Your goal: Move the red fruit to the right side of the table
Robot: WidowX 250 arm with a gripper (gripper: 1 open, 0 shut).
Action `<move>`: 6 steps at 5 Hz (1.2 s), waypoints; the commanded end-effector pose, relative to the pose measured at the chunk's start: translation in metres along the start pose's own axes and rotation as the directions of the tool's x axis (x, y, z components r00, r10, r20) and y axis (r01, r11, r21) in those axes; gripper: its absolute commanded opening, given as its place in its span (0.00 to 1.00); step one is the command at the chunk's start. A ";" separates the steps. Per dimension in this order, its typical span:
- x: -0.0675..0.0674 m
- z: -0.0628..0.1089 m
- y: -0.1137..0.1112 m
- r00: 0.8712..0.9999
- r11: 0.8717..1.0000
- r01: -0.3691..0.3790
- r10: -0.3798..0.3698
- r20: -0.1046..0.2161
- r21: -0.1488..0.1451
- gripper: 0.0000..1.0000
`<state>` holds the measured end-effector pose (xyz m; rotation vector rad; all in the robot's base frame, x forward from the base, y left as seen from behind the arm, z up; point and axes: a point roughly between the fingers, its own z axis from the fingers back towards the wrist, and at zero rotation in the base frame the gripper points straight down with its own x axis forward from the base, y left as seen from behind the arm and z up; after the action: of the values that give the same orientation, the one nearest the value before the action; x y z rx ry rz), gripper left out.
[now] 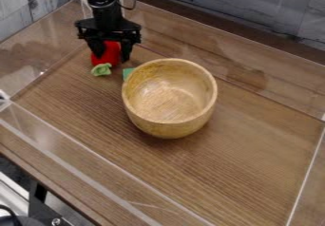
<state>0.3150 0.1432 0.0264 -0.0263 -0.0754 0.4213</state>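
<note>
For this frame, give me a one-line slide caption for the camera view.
Gripper straddling the red fruit at the table's far left, beside a wooden bowl.

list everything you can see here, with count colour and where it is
red fruit: one, red with a green leafy end, far left of the table, between the fingers of the hand
green piece: one, small, green, beside the bowl's left rim; cannot tell what it is
wooden bowl: one, light wood, middle of the table, empty
table: one, brown wood grain, clear walls around it
hand: one, black, pointing down over the red fruit, fingers either side of it
</note>
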 end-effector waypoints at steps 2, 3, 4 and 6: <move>0.000 0.030 -0.017 1.000 1.000 -0.002 0.002 0.030 -0.002 0.00; -0.001 0.051 -0.028 0.999 1.000 -0.021 0.022 0.047 -0.001 0.00; 0.000 0.074 -0.047 0.997 0.999 -0.035 0.035 0.066 -0.009 0.00; 0.010 0.093 -0.096 0.996 0.999 -0.011 0.015 0.093 -0.042 0.00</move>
<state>0.3500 0.0574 0.1041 -0.0454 -0.1164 0.4254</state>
